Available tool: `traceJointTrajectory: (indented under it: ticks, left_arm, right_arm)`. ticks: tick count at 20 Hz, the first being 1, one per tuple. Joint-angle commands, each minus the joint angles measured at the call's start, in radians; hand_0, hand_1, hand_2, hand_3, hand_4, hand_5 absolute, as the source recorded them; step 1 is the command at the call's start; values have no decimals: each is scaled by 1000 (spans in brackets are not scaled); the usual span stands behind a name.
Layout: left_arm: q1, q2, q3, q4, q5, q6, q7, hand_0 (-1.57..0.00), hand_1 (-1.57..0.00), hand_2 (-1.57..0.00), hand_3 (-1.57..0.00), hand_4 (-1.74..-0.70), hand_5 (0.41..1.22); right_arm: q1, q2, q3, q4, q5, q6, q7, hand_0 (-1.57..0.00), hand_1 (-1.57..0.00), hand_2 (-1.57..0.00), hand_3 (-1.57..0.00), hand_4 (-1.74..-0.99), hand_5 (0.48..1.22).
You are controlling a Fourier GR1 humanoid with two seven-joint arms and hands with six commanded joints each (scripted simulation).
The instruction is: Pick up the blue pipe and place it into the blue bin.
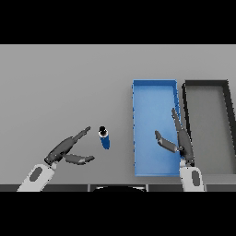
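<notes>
A short blue pipe (105, 138) with a dark open end stands tilted on the grey table, left of the blue bin (138, 115). My left hand (64, 148) lies low at the left, open, its fingers stretched toward the pipe and its thumb spread below; a small gap separates the fingertips from the pipe. My right hand (180, 140) hovers over the bin's right side, open, fingers pointing up and thumb out to the left. The bin holds nothing.
A dark grey bin (226, 120) stands directly right of the blue bin, their walls nearly touching. Bare table stretches to the left and behind the pipe.
</notes>
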Motion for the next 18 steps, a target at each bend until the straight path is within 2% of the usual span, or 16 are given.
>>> traceJointTrajectory:
  ticks: [1,3,4,7,12,15,18]
  left_arm:
    - [-11,-11,-5,15,-1,-7,-1,1,1,1,1,-1144,452]
    - [-36,-66,-30,46,-21,1,-9,1,1,1,1,-1147,452]
    - [-36,-88,-41,63,-38,8,-36,1,1,1,1,-1151,456]
    - [-91,-159,-49,115,-46,29,-18,1,1,1,1,-1152,460]
    - [-139,-237,-79,210,-105,56,-39,1,1,1,1,-1098,448]
    - [-177,-273,-88,266,-144,82,-15,1,1,1,1,-1051,418]
    - [-184,-310,-88,285,-118,66,-55,1,1,1,1,-1090,441]
  right_arm:
    - [-5,2,1,4,1,0,9,1,1,1,1,-1205,618]
    - [-11,3,2,15,-3,7,1,1,1,1,1,-1218,627]
    - [-6,3,2,13,-8,11,-1,1,1,1,1,-1217,626]
    - [6,5,5,0,-4,9,13,1,1,1,1,-1201,620]
    - [17,-7,-7,-10,-11,10,0,1,1,1,1,-1215,637]
    - [32,-6,-8,-18,-16,13,-24,1,1,1,1,-1221,645]
    - [14,-15,-11,-8,1,3,4,1,1,1,1,-1205,649]
